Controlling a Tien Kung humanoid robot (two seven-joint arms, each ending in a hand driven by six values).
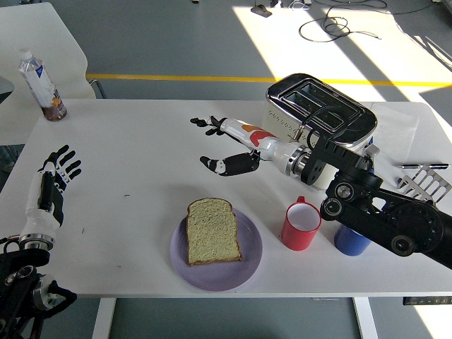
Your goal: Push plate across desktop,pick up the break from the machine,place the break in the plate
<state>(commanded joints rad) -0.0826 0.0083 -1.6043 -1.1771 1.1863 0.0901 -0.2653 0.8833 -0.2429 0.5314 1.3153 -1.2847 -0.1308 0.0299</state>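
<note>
**Bread on plate, right hand open above table**

Bread slice [212,231] lies flat, pale crumb with brown crust, on the purple plate [248,265] near the table's [141,141] near edge. Right hand [224,145] hovers farther back, fingers spread, holding nothing, left of the toaster [319,123]. Left hand [53,183] rests open at the left edge. Red mug [301,226] sits just right of plate, blue cup [349,240] beyond it. Wide bare tabletop left of plate.
</note>
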